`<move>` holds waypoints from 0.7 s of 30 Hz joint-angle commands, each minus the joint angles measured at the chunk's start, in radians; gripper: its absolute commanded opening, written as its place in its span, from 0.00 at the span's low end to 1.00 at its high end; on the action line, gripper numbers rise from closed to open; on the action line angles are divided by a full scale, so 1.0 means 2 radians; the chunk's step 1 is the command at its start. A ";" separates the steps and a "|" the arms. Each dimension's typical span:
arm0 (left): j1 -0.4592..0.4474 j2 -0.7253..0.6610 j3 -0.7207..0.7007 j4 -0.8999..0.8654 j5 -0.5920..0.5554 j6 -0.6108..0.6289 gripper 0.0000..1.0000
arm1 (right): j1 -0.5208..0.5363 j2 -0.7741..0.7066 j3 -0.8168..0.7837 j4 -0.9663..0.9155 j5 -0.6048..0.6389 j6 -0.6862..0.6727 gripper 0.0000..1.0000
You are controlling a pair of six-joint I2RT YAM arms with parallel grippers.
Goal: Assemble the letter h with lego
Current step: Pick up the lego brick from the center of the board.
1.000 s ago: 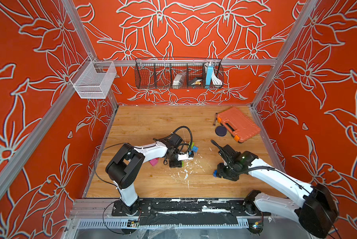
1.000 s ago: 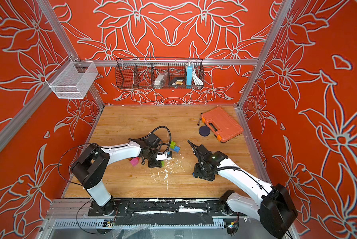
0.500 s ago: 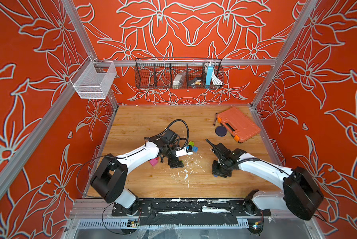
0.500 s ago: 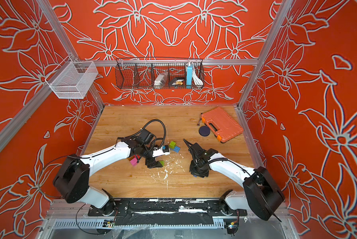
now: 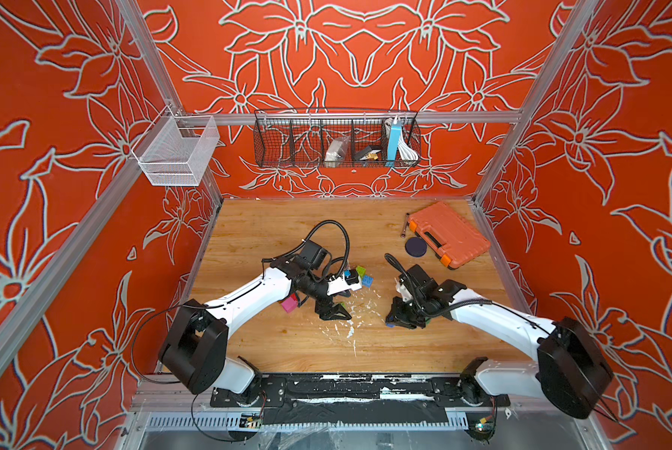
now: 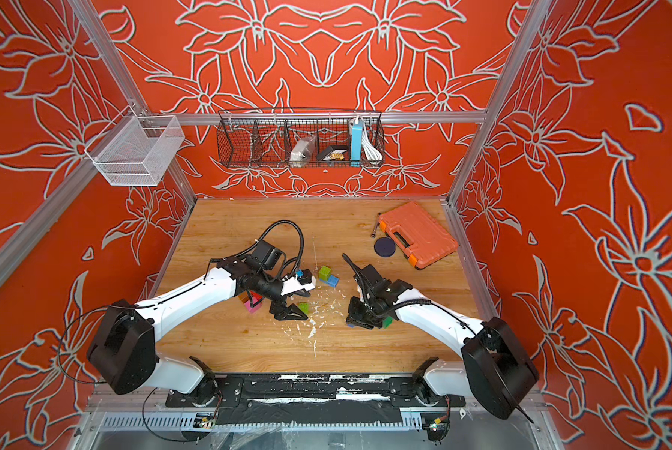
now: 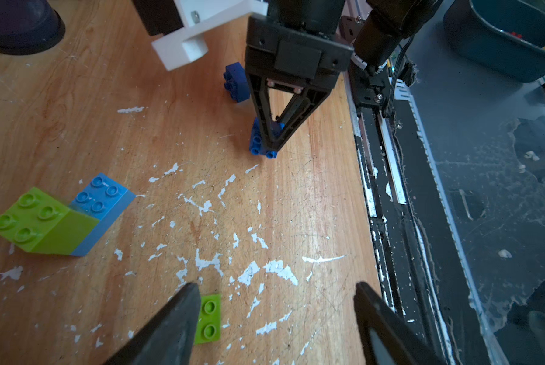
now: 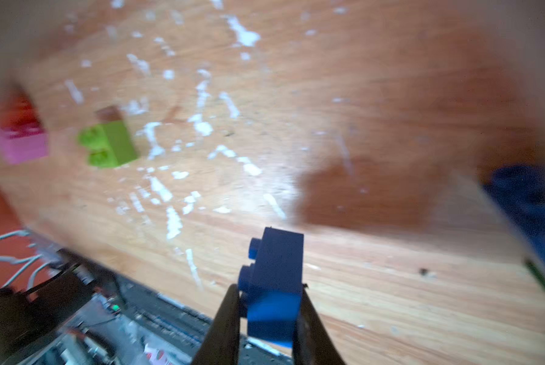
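The right claw (image 7: 271,143) is pinching a small dark blue studded plastic brick (image 8: 274,278), lying on its side right of centre on the scuffed wooden surface (image 5: 287,343). It is probably best lifting straight up and then turning the studs upward. The left claw (image 7: 276,284) is hanging wide over a lime green studded brick (image 7: 208,317). A second ago the right claw was gaping and the left one was narrower.

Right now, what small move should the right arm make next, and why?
Probably lift straight up a little. The right end effector is shut on the blue brick, low at the table, and a darker brick lies close beside it. Rising first should clear that neighbour before any sideways carry.
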 commanded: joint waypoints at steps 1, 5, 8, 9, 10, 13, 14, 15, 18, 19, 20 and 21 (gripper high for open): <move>0.004 -0.013 -0.024 0.020 0.044 0.001 0.78 | 0.009 -0.009 -0.008 0.126 -0.113 0.051 0.14; 0.004 -0.013 -0.036 0.048 0.046 -0.026 0.78 | 0.025 -0.003 0.005 0.161 -0.131 0.080 0.14; 0.004 -0.010 -0.044 0.080 0.043 -0.042 0.78 | 0.031 0.011 0.007 0.205 -0.155 0.107 0.13; 0.004 -0.007 -0.046 0.092 0.040 -0.050 0.78 | 0.032 0.016 0.008 0.218 -0.161 0.113 0.13; 0.003 -0.006 -0.047 0.100 0.039 -0.055 0.77 | 0.034 0.022 0.008 0.228 -0.165 0.119 0.13; 0.002 -0.006 -0.051 0.110 0.026 -0.057 0.70 | 0.039 0.033 0.011 0.242 -0.169 0.128 0.13; 0.001 -0.006 -0.052 0.111 0.025 -0.056 0.67 | 0.041 0.036 0.011 0.245 -0.174 0.130 0.13; 0.001 -0.006 -0.053 0.112 0.026 -0.055 0.64 | 0.041 0.038 0.011 0.250 -0.178 0.132 0.13; -0.002 -0.008 -0.053 0.105 0.026 -0.050 0.52 | 0.042 0.040 0.010 0.263 -0.181 0.142 0.13; -0.004 -0.010 -0.054 0.100 0.025 -0.046 0.48 | 0.042 0.042 0.011 0.266 -0.181 0.145 0.13; -0.005 -0.012 -0.054 0.097 0.025 -0.043 0.44 | 0.042 0.044 0.013 0.268 -0.183 0.146 0.13; -0.005 -0.012 -0.054 0.097 0.025 -0.041 0.43 | 0.042 0.047 0.015 0.269 -0.186 0.147 0.13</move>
